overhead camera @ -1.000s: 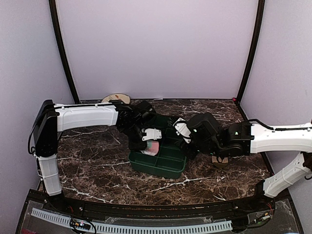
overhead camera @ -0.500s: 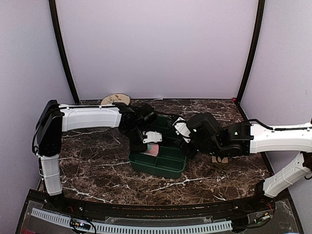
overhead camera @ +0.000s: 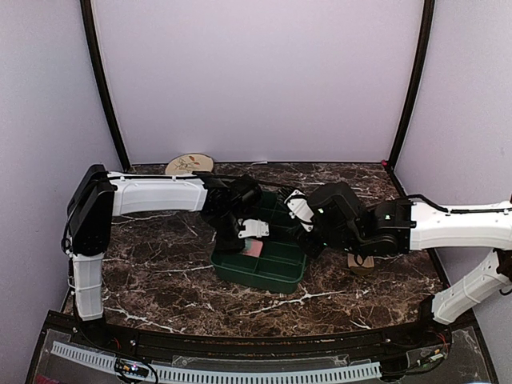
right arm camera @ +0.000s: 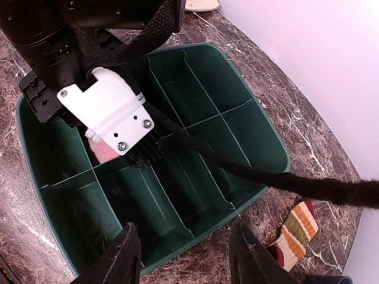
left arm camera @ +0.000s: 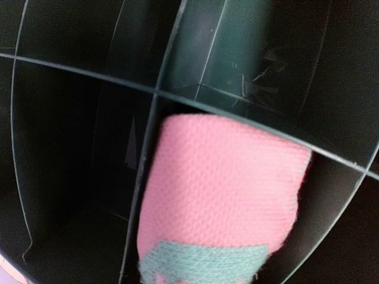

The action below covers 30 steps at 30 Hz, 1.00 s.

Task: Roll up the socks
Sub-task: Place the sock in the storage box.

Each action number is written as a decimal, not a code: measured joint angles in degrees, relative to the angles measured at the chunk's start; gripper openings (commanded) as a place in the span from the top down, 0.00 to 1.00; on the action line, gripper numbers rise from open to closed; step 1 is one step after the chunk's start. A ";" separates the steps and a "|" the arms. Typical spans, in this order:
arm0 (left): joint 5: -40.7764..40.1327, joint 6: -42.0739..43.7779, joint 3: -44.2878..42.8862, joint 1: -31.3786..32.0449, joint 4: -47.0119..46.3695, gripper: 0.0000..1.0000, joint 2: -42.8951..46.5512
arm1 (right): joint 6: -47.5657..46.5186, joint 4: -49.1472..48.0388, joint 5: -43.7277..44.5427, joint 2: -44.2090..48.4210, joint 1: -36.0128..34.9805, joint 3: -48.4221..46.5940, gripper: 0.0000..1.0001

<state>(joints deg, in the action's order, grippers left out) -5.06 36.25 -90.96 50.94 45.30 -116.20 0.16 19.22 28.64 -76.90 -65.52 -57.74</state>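
Observation:
The rolled pink sock (left arm camera: 219, 195), with a mint-green patch, fills the left wrist view and sits in a compartment of the green bin (overhead camera: 276, 276). My left gripper (overhead camera: 250, 242) is shut on it and reaches down into the bin. A bit of pink shows under that gripper in the right wrist view (right arm camera: 102, 151). Its fingers are hidden in its own view. My right gripper (right arm camera: 186, 254) is open and empty above the bin's right edge. The tan sock with the striped cuff (right arm camera: 296, 234) lies on the table right of the bin, mostly hidden under my right arm in the top view (overhead camera: 362, 266).
The bin has several compartments split by thin dividers (right arm camera: 177, 127). A round beige plate (overhead camera: 190, 164) leans at the back left wall. A black cable (right arm camera: 266, 174) crosses over the bin. The dark marble table (overhead camera: 160, 272) lies all round the bin.
My left gripper has moved a little down into the bin with the pink sock. The right arm has barely moved.

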 measured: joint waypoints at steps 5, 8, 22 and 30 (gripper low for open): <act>0.02 -0.66 -0.55 0.00 0.26 0.56 -0.52 | -0.11 0.00 -0.48 0.04 0.74 0.04 0.51; 0.26 -1.31 -0.94 -0.02 0.74 0.52 -0.52 | -0.22 -0.07 -0.61 0.13 1.03 0.09 0.51; 0.70 -3.93 -3.32 0.04 4.20 0.43 -0.07 | -1.03 -1.75 -1.84 0.44 2.16 0.96 0.51; 1.27 -4.83 -5.07 0.20 5.55 0.22 0.48 | -1.36 -2.29 -1.90 0.33 2.21 0.96 0.51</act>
<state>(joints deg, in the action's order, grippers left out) -3.79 31.42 -96.03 51.13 50.85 -115.72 -1.19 16.93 26.74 -76.58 -63.31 -56.77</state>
